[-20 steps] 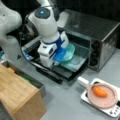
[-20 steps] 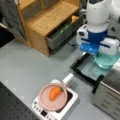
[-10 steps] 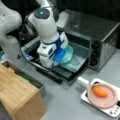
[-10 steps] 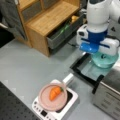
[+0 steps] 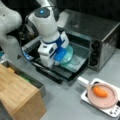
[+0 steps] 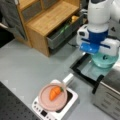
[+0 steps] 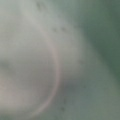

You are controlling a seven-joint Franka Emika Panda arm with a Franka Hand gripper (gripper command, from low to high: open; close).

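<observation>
A white and blue robot arm is reaching down over the open door of a toaster oven (image 5: 100, 37), and its gripper (image 5: 58, 58) is sitting right at a translucent teal bowl (image 5: 67, 53). The bowl is resting on the lowered oven door (image 5: 72, 67), just in front of the oven's dark opening, and the gripper is pressing close against the bowl's rim on a front view's left side. In a front view the gripper (image 6: 96, 50) is covering the top of the bowl (image 6: 105, 61), which is showing below it as a rounded, see-through teal shape. The fingers are hidden behind the gripper body and the bowl, so it is not possible to tell whether they are clamping the rim or standing apart. The wrist view is showing only a pale curved edge of the bowl (image 7: 56, 75) against a grey-green surface. Well apart from the oven, an orange carrot (image 5: 100, 92) is lying in a pink pan (image 5: 110, 100) that is sitting on a small white cooktop (image 5: 112, 111). A wooden shelf unit (image 6: 50, 17) is standing to a front view's upper left, with a grey drawer (image 6: 57, 37) hanging open.
</observation>
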